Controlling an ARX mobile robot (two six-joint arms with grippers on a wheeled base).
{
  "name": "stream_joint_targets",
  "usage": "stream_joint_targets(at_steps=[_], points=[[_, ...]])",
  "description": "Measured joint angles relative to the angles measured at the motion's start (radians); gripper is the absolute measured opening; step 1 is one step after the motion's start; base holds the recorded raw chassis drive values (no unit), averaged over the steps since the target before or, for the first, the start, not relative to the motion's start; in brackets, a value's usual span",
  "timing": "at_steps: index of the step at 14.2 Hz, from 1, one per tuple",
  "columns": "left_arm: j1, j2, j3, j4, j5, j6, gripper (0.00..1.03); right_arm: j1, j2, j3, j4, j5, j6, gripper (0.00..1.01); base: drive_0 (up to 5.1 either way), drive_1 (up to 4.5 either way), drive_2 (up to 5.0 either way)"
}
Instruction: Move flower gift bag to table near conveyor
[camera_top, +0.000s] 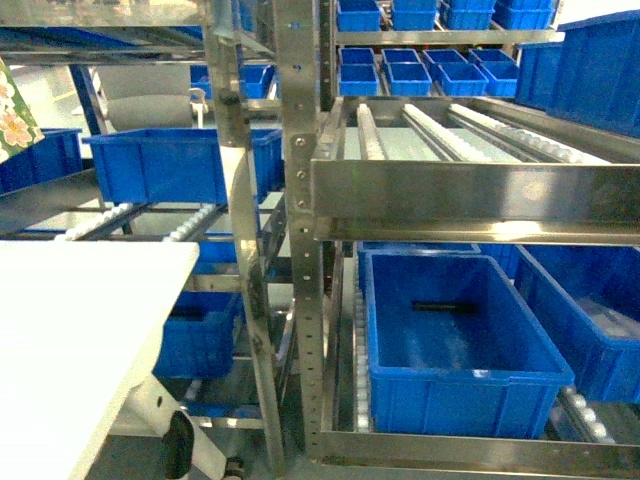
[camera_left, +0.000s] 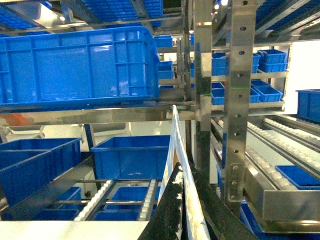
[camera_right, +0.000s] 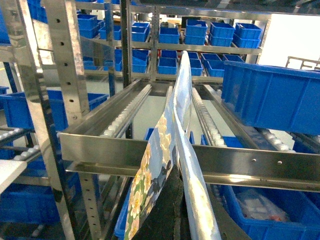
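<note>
Right gripper (camera_right: 172, 200) clamped on thin floral-printed paper gift bag (camera_right: 150, 175); left gripper (camera_left: 180, 210) state unclear. Should carry bag level toward matte white table (camera_top: 70, 330) right edge, clear of steel roller conveyor (camera_top: 430, 135).

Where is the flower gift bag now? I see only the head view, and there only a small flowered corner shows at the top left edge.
Observer: In the right wrist view the flower gift bag stands edge-on in the jaws of the right gripper, with its floral side to the left.
Operator: Does the left arm hold it too?
Observer: In the left wrist view a thin white edge rises from between the jaws of the left gripper. It is probably the bag, though no flowers show there.
Operator: What lies ahead of the bag?
Observer: In the right wrist view, the conveyor with its white rollers.
</note>
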Motion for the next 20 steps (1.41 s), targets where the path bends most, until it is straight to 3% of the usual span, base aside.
stream_joint_targets(at_steps=[20], points=[[0.003,-0.001,0.0,0.002,-0.001,0.0,0.02,0.0,-0.004,0.0,0.003,0.0,0.0,0.02,-4.9,2.17,2.7]])
